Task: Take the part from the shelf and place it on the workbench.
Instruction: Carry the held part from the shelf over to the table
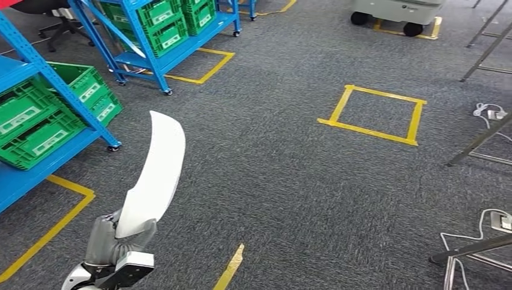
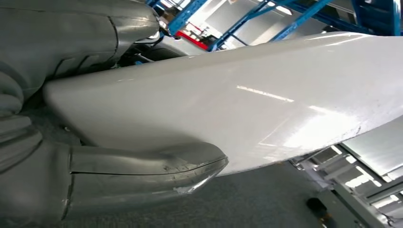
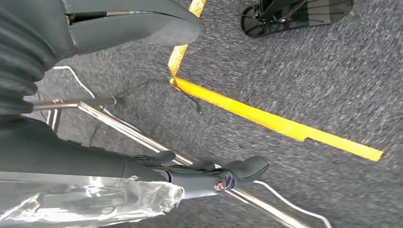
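Head view: grey carpet floor (image 1: 290,181), blue shelf (image 1: 36,66) with green crates (image 1: 36,121); left hand (image 1: 118,241) grips curved white panel (image 1: 154,175) at lower end, upright.

Left wrist view: panel glossy, likely stiff, light, slippery; hold near end.

Right wrist view: right hand (image 3: 142,95) spread, holding nothing.

A: Open grey carpet floor (image 1: 290,181) is stretching ahead, centre and right; nothing is standing inside the yellow tape square (image 1: 374,115).

B: Left side?

A: Blue shelving (image 1: 36,72) with green crates (image 1: 36,121) is crowding the left edge, a second blue rack (image 1: 157,36) is sitting further back. The left hand (image 1: 115,241) is holding the white part (image 1: 154,175) upright, just clear of the near shelf.

B: Right?

A: Metal frame legs (image 1: 477,145) and white cables (image 1: 489,112) are lining the right edge. A wheeled white cart (image 1: 398,12) is blocking the far end.
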Available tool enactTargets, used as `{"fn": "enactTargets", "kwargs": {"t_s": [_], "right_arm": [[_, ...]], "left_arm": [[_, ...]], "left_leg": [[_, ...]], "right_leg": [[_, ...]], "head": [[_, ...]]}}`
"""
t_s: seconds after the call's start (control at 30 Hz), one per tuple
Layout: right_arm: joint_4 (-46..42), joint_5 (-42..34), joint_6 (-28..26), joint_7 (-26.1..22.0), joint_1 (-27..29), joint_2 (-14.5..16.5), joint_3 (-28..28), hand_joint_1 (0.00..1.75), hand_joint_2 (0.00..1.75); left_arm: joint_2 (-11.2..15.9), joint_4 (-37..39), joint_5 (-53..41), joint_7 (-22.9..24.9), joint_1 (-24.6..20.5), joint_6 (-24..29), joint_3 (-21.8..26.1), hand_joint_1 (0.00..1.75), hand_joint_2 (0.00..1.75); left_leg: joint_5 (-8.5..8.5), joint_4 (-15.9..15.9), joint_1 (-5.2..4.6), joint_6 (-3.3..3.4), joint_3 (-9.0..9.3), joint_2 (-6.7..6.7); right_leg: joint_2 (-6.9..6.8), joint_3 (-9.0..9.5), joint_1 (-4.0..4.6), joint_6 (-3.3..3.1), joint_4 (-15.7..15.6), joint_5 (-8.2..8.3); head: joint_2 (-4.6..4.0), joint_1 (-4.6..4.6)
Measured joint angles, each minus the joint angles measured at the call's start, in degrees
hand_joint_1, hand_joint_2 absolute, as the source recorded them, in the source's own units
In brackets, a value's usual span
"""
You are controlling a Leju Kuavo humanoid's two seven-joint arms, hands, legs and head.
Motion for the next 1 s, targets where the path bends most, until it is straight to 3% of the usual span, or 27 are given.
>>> {"fn": "enactTargets", "kwargs": {"t_s": [0.07, 0.13, 0.2, 0.23, 0.3, 0.33, 0.37, 0.4, 0.47, 0.53, 0.57, 0.63, 0.67, 0.73, 0.8, 0.87, 0.9, 0.93, 1.0], "right_arm": [[0.0, 0.0, -0.1, 0.0, -0.1, 0.1, -0.1, 0.00, 1.75], [0.0, 0.0, -0.1, 0.0, 0.1, 0.2, -0.2, 0.00, 1.75], [0.0, 0.0, 0.1, 0.1, 0.4, 0.2, -0.3, 0.00, 1.75], [0.0, 0.0, 0.2, 0.2, 0.4, 0.2, -0.3, 0.00, 1.75], [0.0, 0.1, 0.5, 0.3, 0.2, 0.3, -0.3, 0.00, 1.75], [0.0, 0.1, 0.7, 0.3, 0.2, 0.3, -0.3, 0.00, 1.75], [0.0, 0.1, 0.8, 0.3, 0.1, 0.3, -0.4, 0.00, 1.75], [0.0, 0.1, 1.0, 0.4, 0.2, 0.3, -0.4, 0.00, 1.75], [0.0, 0.0, 1.3, 0.4, 0.2, 0.3, -0.6, 0.00, 1.75], [0.0, 0.1, 1.5, 0.3, -0.1, 0.3, -0.7, 0.00, 1.75], [0.0, 0.1, 1.6, 0.2, -0.2, 0.3, -0.7, 0.00, 1.75], [0.0, 0.1, 2.0, 0.0, -0.2, 0.3, -0.8, 0.00, 1.75], [0.0, 0.2, 2.1, -0.2, -0.1, 0.3, -0.8, 0.00, 1.75], [0.0, 0.5, 2.4, -0.4, -0.1, 0.3, -0.8, 0.00, 1.75], [0.0, 0.8, 2.8, -0.5, -0.2, 0.3, -0.8, 0.00, 1.75], [0.0, 1.1, 3.2, -0.6, -0.3, 0.3, -0.8, 0.00, 1.75], [0.0, 1.2, 3.4, -0.6, -0.2, 0.3, -0.8, 0.00, 1.75], [0.0, 1.3, 3.6, -0.7, -0.2, 0.3, -0.8, 0.00, 1.75], [0.0, 1.4, 3.9, -0.7, -0.2, 0.4, -0.8, 0.00, 1.75]], "left_arm": [[0.0, 0.2, 0.1, 0.0, -0.1, 0.0, 0.1, 1.69, 1.75], [-0.1, 0.3, 0.1, -0.2, -0.1, 0.0, 0.2, 1.69, 1.75], [-0.2, 0.3, 0.1, -0.4, -0.2, 0.0, 0.3, 1.69, 1.75], [-0.3, 0.3, 0.1, -0.5, -0.2, 0.0, 0.4, 1.69, 1.75], [-0.4, 0.3, -0.1, -0.8, -0.2, 0.0, 0.5, 1.69, 1.75], [-0.5, 0.3, -0.3, -0.9, -0.1, 0.0, 0.5, 1.69, 1.75], [-0.5, 0.3, -0.6, -1.0, -0.1, 0.0, 0.5, 1.69, 1.75], [-0.5, 0.3, -0.8, -1.0, -0.2, 0.0, 0.6, 1.69, 1.75], [-0.5, 0.3, -1.0, -1.1, -0.3, 0.0, 0.6, 1.69, 1.75], [-0.5, 0.3, -1.0, -1.3, -0.4, 0.1, 0.6, 1.69, 1.75], [-0.4, 0.3, -1.0, -1.5, -0.5, 0.1, 0.6, 1.69, 1.75], [-0.4, 0.3, -1.1, -2.0, -0.7, 0.2, 0.6, 1.69, 1.75], [-0.5, 0.3, -1.1, -2.3, -1.0, 0.2, 0.6, 1.69, 1.75], [-0.5, 0.3, -1.1, -2.6, -1.3, 0.5, 0.7, 1.69, 1.75], [-0.5, 0.3, -1.1, -2.9, -1.5, 0.7, 0.9, 1.69, 1.75], [-0.5, 0.5, -1.2, -3.3, -1.7, 0.9, 1.1, 1.69, 1.75], [-0.5, 0.6, -1.2, -3.4, -1.9, 0.9, 1.3, 1.69, 1.75], [-0.6, 0.6, -1.1, -3.5, -2.2, 0.8, 1.4, 1.69, 1.75], [-0.6, 0.7, -1.0, -3.5, -2.8, 0.5, 1.9, 1.69, 1.75]], "left_leg": [[0.73, -3.7, 0.02, 0.25, 1.43, -1.36], [0.68, -4.5, 0.08, 0.43, 1.46, -0.79], [1.22, -5.1, 0.26, 0.91, 1.54, 0.28], [1.45, -5.4, 0.38, 1.10, 1.58, 0.94], [1.54, -5.5, 0.23, 1.24, 1.47, 2.33], [1.54, -5.4, 0.18, 1.25, 1.41, 3.09], [1.54, -5.4, 0.15, 1.24, 1.38, 3.81], [1.52, -5.4, 0.14, 1.21, 1.38, 4.46], [1.41, -5.4, 0.12, 0.99, 1.56, 5.60], [1.20, -5.2, -0.18, 0.41, 1.65, 6.52], [1.15, -5.1, -0.34, 0.09, 1.66, 6.94], [1.17, -5.0, -0.39, -0.48, 1.67, 7.75], [0.86, -4.8, -0.27, -0.79, 1.65, 7.51], [-1.45, -2.1, -0.03, -1.28, 0.58, 5.50], [-5.42, 5.1, 0.06, -1.42, -2.62, 3.17], [-7.19, 11.1, 0.01, -1.23, -5.45, 2.49], [-6.37, 11.2, -0.03, -1.00, -5.61, 2.35], [-4.51, 9.1, -0.11, -0.67, -4.70, 2.13], [-0.28, 2.0, -0.31, 0.39, -1.48, 0.19]], "right_leg": [[1.05, -0.68, 0.02, 0.58, 0.3, 0.28], [1.86, -1.40, -0.12, 1.36, 0.3, 0.64], [0.59, -2.39, -0.10, 1.96, 1.5, -0.27], [-0.73, -3.57, -0.05, 2.18, 3.8, -1.71], [-3.16, -6.98, -0.11, 2.58, 11.2, -5.51], [-3.65, -8.45, -0.21, 2.76, 14.5, -6.77], [-3.88, -8.98, -0.31, 2.89, 16.1, -7.00], [-4.09, -8.30, -0.38, 2.96, 15.3, -6.15], [-5.35, -3.96, -0.44, 2.92, 8.1, -2.88], [-6.95, -0.04, -0.20, 2.49, 1.5, -1.16], [-7.29, 0.67, -0.06, 2.15, 0.1, -1.06], [-6.43, 0.46, 0.08, 1.36, 0.0, -0.95], [-5.96, 0.37, 0.05, 1.00, 0.0, -0.81], [-5.03, 0.26, -0.10, 0.27, -0.2, -0.46], [-3.92, 0.00, -0.06, -0.21, -0.3, -0.23], [-2.62, -0.22, 0.20, -0.48, -0.3, -0.08], [-1.97, -0.25, 0.34, -0.54, -0.2, -0.02], [-1.30, -0.22, 0.48, -0.57, -0.2, 0.04], [-0.06, -0.19, 0.66, -0.45, -0.1, 0.15]], "head": [[0.00, 0.02], [0.00, 0.00], [0.00, 0.17], [0.00, 0.36], [0.00, 0.64], [0.00, 0.65], [0.00, 0.63], [0.00, 0.65], [0.00, 0.67], [0.00, 0.59], [0.00, 0.50], [0.00, 0.34], [0.00, 0.32], [0.00, 0.12], [0.00, -0.09], [0.00, -0.11], [0.00, -0.10], [0.00, -0.10], [0.00, -0.02]]}}
